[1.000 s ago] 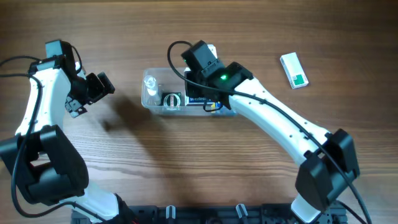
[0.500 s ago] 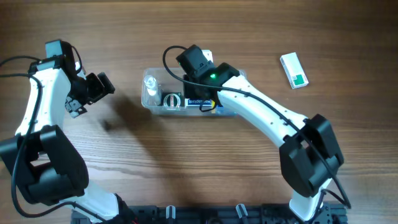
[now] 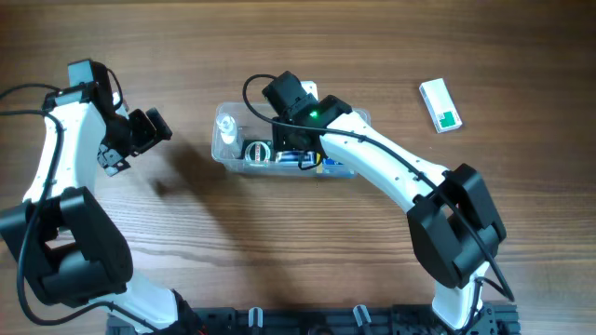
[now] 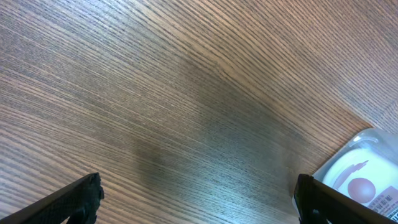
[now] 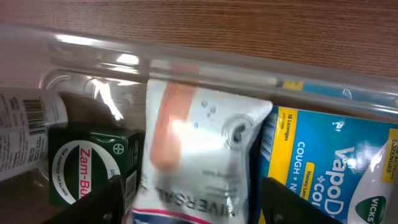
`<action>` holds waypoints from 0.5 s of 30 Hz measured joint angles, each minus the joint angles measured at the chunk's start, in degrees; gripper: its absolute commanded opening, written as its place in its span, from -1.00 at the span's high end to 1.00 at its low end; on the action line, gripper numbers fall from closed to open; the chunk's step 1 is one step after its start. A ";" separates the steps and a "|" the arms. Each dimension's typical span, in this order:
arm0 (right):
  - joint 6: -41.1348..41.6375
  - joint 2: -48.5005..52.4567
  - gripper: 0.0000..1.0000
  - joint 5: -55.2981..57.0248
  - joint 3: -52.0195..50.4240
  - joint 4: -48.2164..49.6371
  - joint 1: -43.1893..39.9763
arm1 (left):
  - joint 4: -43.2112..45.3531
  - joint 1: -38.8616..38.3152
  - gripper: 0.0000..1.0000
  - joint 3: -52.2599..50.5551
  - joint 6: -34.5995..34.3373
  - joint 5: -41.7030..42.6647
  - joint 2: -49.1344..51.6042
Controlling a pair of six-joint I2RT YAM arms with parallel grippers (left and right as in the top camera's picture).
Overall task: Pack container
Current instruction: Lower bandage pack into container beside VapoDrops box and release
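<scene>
The clear container (image 3: 220, 154) stands mid-table. Inside it lie a small bottle (image 3: 225, 124), a green Zam-Buk box (image 3: 258, 150) and a blue VapoDrops box (image 3: 328, 164). My right gripper (image 3: 296, 149) reaches down into it. In the right wrist view the right gripper (image 5: 193, 208) stands open, its fingers on either side of a blurred white and silver packet (image 5: 199, 149). This packet sits between the green box (image 5: 87, 168) and the blue box (image 5: 336, 168), near the container's wall (image 5: 217, 59). My left gripper (image 3: 154, 128) hangs open to the container's left, holding nothing.
A white and green box (image 3: 440, 104) lies on the wooden table at the far right. In the left wrist view the left gripper (image 4: 199, 202) looks down on bare wood, with a corner of the container (image 4: 364, 168) at the lower right.
My right arm has shifted left along the container and its jaws have widened around the packet. The left arm has not moved.
</scene>
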 measured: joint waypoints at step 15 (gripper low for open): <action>0.28 0.00 0.91 -2.84 0.00 -0.48 0.00 | 0.00 0.00 -0.99 0.00 0.00 0.02 0.00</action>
